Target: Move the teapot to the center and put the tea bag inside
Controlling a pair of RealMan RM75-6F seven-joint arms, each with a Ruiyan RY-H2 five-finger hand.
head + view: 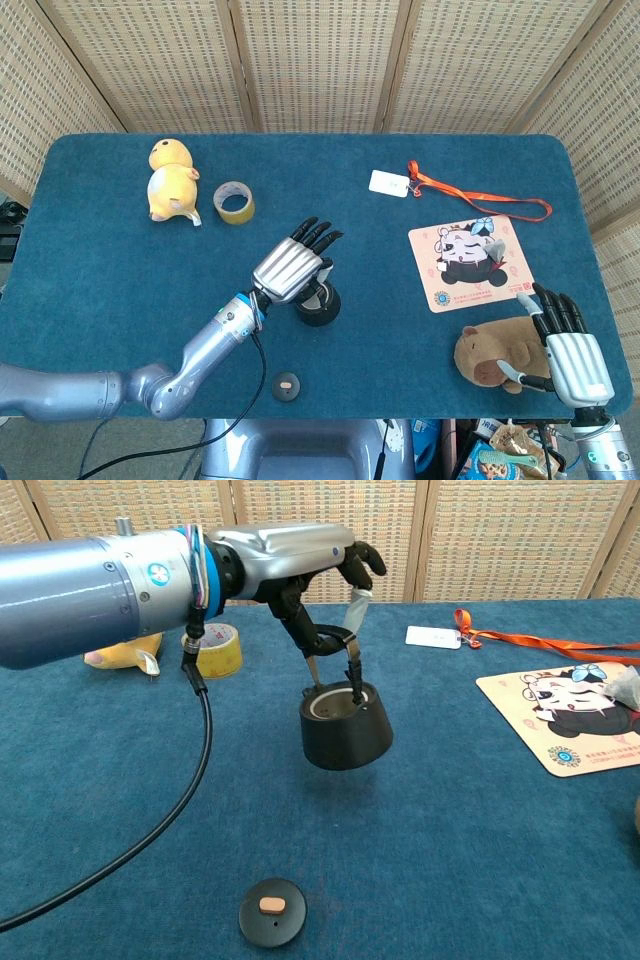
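Observation:
The black teapot [320, 303] [346, 727], lidless, hangs by its wire handle from my left hand [292, 268] [300, 565] near the middle of the blue table, tilted slightly and just above the cloth. Its black lid [287, 385] [272, 911] lies at the front edge. A small pale tea bag [487, 232] [625, 685] rests on the cartoon mat [470, 262] at the right. My right hand [570, 352] is at the front right corner beside a brown plush, fingers spread, holding nothing.
A yellow plush [170, 180] and a tape roll [235, 202] [212, 648] sit at the back left. A white tag on an orange lanyard [470, 192] [520, 638] lies at the back right. The brown plush [495, 350] is at the front right.

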